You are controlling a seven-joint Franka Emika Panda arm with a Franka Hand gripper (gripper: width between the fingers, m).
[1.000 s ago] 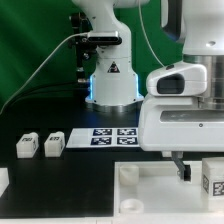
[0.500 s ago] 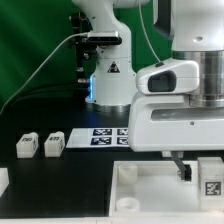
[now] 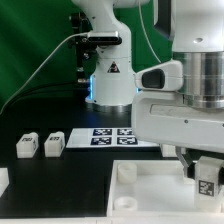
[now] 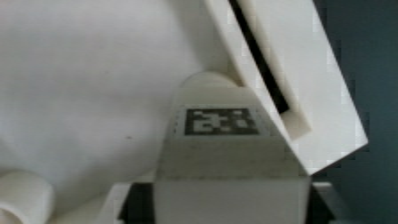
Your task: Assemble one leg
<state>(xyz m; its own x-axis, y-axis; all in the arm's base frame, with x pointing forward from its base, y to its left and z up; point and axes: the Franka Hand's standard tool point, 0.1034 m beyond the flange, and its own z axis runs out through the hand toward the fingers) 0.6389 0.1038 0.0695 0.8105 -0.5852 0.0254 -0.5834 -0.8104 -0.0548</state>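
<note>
My gripper (image 3: 203, 172) is shut on a leg (image 3: 208, 181), a small white block with a black-and-white marker. It holds the leg just over the right side of the large white tray-like piece (image 3: 150, 190). In the wrist view the leg (image 4: 222, 130) stands between the dark fingers (image 4: 141, 205), marker facing the camera, with the tray's raised rim (image 4: 285, 70) close beside it. My gripper (image 4: 228, 203) grips the leg at its near end. Whether the leg touches the tray is hidden.
Two more legs (image 3: 26, 146) (image 3: 54, 143) stand on the black table at the exterior view's left. The marker board (image 3: 105, 137) lies behind the tray, in front of the robot base (image 3: 112, 80). Another white part (image 3: 3, 180) sits at the left edge.
The arm's head has turned a little, almost in place. The held leg has shifted slightly left over the tray. The gripper has closed on the leg.
</note>
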